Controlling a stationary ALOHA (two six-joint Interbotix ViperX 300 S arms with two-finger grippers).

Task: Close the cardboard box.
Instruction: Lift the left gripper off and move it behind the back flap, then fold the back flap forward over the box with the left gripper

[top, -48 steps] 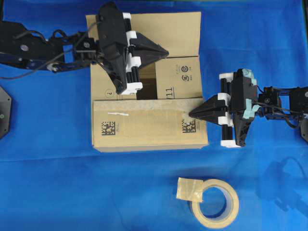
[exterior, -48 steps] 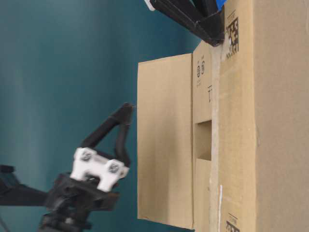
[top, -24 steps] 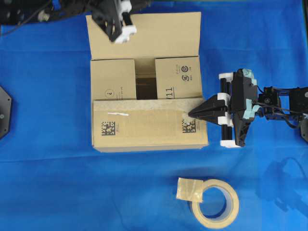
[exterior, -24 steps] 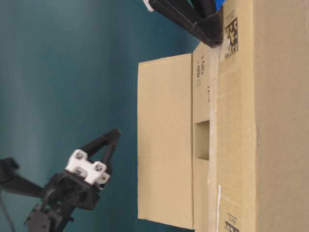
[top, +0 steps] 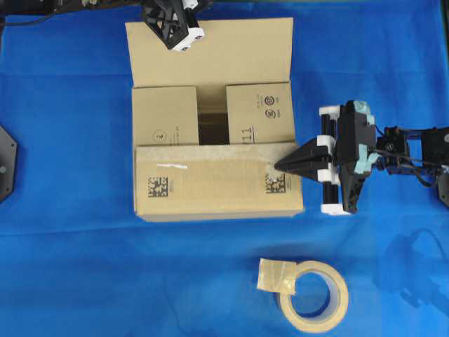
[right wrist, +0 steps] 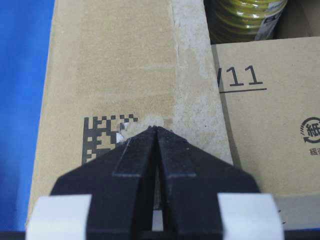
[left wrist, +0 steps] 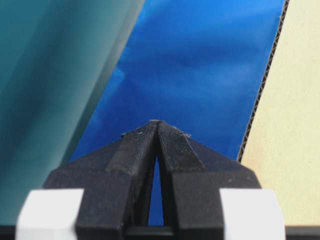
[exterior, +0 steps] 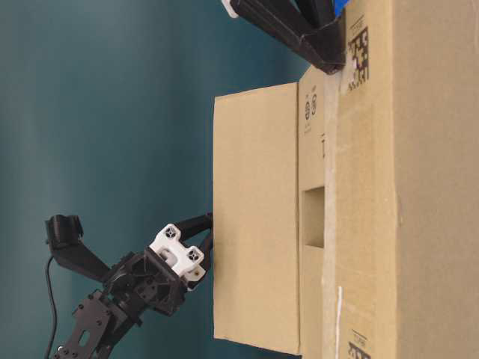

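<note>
The cardboard box sits centre-left on the blue tabletop, its 12 o'clock flap lying open. The left tool is closed, empty, beside that flap's edge. The right tool, closed, presses the folded 6 o'clock flap at 3 o'clock.

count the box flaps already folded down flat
3. On the cardboard box: the left short flap, the right short flap, and the near long flap under the right hand. The far long flap stands open.

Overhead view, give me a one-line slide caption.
Right end effector pins the cardboard box's near flap; left end effector is at the open far flap.
</note>
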